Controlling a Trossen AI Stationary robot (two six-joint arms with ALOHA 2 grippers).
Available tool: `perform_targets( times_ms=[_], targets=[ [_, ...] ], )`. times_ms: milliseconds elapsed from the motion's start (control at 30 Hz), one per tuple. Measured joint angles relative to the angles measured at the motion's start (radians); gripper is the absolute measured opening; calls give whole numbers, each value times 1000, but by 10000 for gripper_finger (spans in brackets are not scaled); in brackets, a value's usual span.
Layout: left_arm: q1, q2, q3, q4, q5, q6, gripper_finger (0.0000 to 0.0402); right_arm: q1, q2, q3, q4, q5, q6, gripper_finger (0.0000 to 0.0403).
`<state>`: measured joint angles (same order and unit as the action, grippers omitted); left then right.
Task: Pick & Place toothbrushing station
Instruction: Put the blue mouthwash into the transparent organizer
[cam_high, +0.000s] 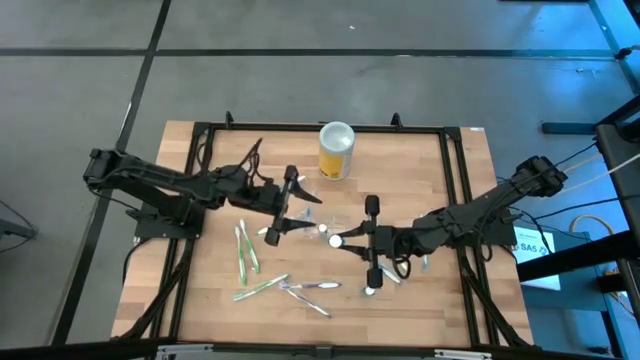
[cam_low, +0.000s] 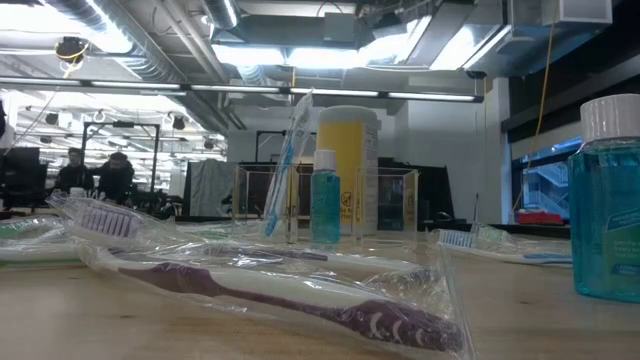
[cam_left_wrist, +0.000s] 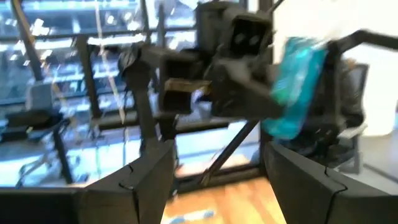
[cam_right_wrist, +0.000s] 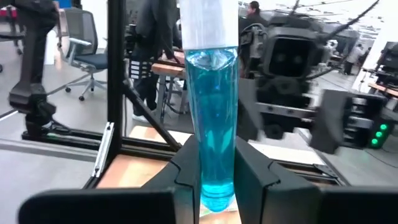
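The toothbrushing station (cam_low: 398, 200) is a clear box at mid table. A wrapped toothbrush (cam_low: 284, 170) leans in it and a small blue bottle (cam_low: 325, 198) stands in it. My right gripper (cam_high: 342, 240) (cam_right_wrist: 214, 180) is shut on another blue mouthwash bottle (cam_right_wrist: 211, 112) with a white cap (cam_high: 333, 240), above the table just right of the station. My left gripper (cam_high: 306, 212) (cam_left_wrist: 217, 180) hangs open and level, facing the right gripper from the left, with nothing between its fingers. In the left wrist view the held bottle (cam_left_wrist: 295, 87) shows ahead of it. Neither gripper shows in the low view. My right gripper pinches the bottle's lower body (cam_right_wrist: 211, 163) between its two fingers. The fingers lie level, reaching in from the table's right. The bottle stands upright in the hold, cap up, its base clear of the table.
A yellow canister (cam_high: 336, 150) (cam_low: 347, 165) with a white lid stands behind the station at the far edge. Several wrapped toothbrushes (cam_high: 250, 255) (cam_low: 280, 290) lie at the near left. Another blue bottle (cam_low: 605, 205) stands near the front right. A black frame (cam_high: 200, 135) rims the table.
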<state>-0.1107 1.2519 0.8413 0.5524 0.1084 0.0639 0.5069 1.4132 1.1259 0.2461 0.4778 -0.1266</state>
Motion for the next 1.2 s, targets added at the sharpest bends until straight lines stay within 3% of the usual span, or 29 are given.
perform_targets(
  times_ms=[233,600,800,1200],
  targets=[
    [-7,0,-71,98,-34,2,244,-23,58,0,1,-23,37,60],
    [-88,0,-142,127,28,77,244,-31,97,0,38,10,14,60],
    [-113,0,-145,142,-109,94,244,-52,99,0,37,12,17,60],
    [-115,20,-145,220,-118,-1,244,-85,125,0,24,35,36,60]
  ],
)
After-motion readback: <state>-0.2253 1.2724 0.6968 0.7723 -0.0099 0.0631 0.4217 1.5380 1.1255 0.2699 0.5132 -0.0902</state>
